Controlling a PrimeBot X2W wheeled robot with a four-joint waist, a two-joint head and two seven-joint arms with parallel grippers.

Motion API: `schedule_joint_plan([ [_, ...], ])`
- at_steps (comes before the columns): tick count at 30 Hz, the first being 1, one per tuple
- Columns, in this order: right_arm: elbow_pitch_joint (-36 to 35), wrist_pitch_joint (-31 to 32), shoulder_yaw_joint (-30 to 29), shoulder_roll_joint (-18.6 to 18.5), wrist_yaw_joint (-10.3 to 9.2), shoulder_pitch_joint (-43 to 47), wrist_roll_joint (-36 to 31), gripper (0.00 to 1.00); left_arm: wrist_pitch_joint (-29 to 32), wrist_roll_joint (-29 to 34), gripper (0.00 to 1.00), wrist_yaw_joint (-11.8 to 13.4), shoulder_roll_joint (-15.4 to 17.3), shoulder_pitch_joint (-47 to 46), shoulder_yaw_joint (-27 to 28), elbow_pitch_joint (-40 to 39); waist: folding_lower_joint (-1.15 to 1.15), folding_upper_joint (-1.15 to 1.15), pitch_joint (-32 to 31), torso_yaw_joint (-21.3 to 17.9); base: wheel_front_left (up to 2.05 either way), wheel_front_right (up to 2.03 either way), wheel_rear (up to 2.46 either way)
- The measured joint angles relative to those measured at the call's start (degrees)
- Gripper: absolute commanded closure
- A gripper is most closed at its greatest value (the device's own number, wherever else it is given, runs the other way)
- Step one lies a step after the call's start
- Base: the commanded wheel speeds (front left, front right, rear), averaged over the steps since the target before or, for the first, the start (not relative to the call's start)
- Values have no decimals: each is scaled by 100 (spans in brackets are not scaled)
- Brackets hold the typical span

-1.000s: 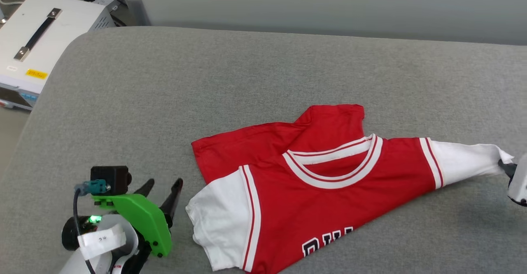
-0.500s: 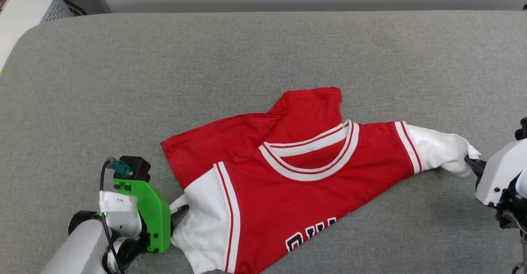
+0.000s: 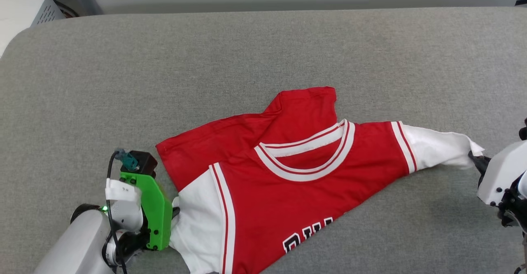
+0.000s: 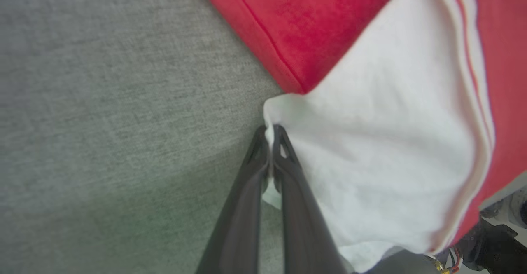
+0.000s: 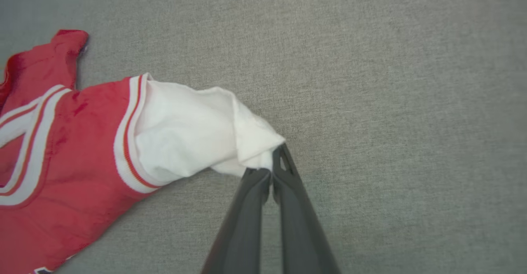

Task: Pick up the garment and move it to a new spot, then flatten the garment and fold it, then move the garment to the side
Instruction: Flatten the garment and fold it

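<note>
Lying rumpled midway along the tabletop's (image 3: 247, 51) near edge, the garment (image 3: 288, 191) is light, limp cloth that will likely sag and stretch, so its sleeve tips seem the best holds. The left hand (image 4: 271, 132) is clenched on one white sleeve tip, the right hand (image 5: 273, 154) on the other. Grey fabric covers the tabletop and may drag; a white box (image 3: 20, 6) stands beyond the far left corner.

Likely a lab: white vented equipment case (image 3: 22, 12) beside grey cloth-covered table (image 3: 247, 47)
</note>
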Motion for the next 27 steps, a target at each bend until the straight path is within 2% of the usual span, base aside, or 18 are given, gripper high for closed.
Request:
schedule_joint_plan([
  [8, -151, -498, 35, -153, 0, -2, -178, 100, -965, 444, 100, 29, 225, 140, 181, -620, 0, 0, -386, 100, 0, 0, 0],
  [16, -443, -850, 180, -330, 0, -268, -300, 100, -1410, 706, 100, 388, 506, -223, 699, -1479, 0, 0, -804, 135, 0, 0, 0],
  [22, -386, -990, 274, -488, 0, -916, -477, 100, -1814, 787, 100, 463, 375, -1046, 903, -1480, 0, 0, -908, 123, 0, 0, 0],
  [27, 32, -1172, 531, -693, 0, -1883, -505, 100, -2265, 794, 100, 363, 41, -2031, 1001, -800, 0, 0, -772, 101, 0, 0, 0],
])
